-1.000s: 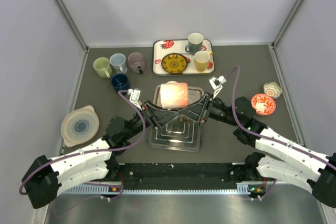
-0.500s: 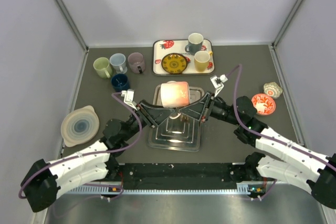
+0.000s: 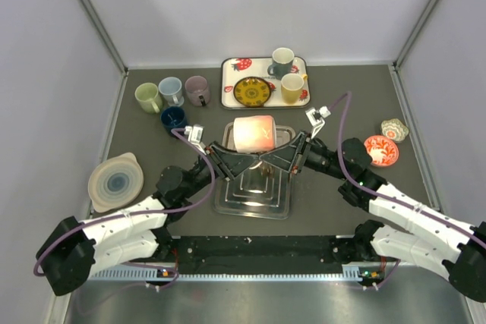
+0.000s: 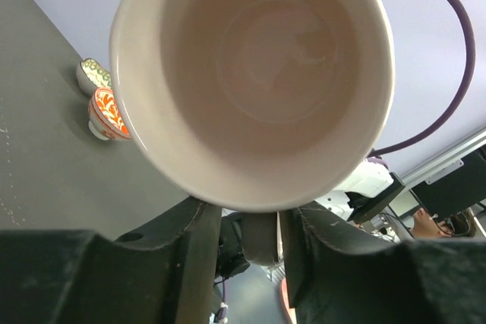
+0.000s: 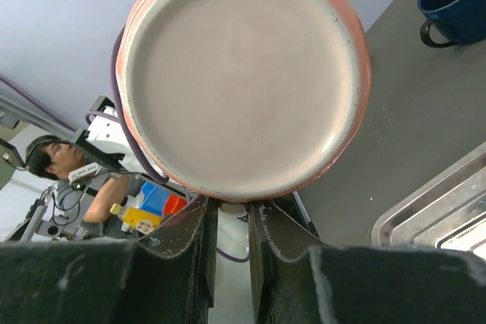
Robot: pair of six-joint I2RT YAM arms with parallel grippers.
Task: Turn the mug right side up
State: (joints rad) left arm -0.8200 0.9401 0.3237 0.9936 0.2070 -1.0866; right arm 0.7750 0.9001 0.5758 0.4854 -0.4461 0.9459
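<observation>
**Mug on its side above the tray, turn half done**

The left gripper (image 3: 241, 162) is placed under the mug (image 3: 253, 133) from the left. Its jaws are seen partway apart around what seems to be the handle (image 4: 262, 239), with a gap on one side, so it cannot be told whether a grip is made. The mug is carried in the air over the metal tray (image 3: 228, 204), lying on its side. Its open mouth is turned toward the left wrist camera and its base toward the right one. The right gripper (image 3: 267, 160) is set narrow just below the base. The mug is judged to be pinched there, since nothing else is seen bearing it.

The turn is judged about half done. For the next move, the mouth would have to be swung upward under one firm grip, and the mug then lowered base-first onto the tray or table.

No brand, label or writing can be read. Only strawberry pictures are made out on the far tray (image 3: 228, 89).
</observation>
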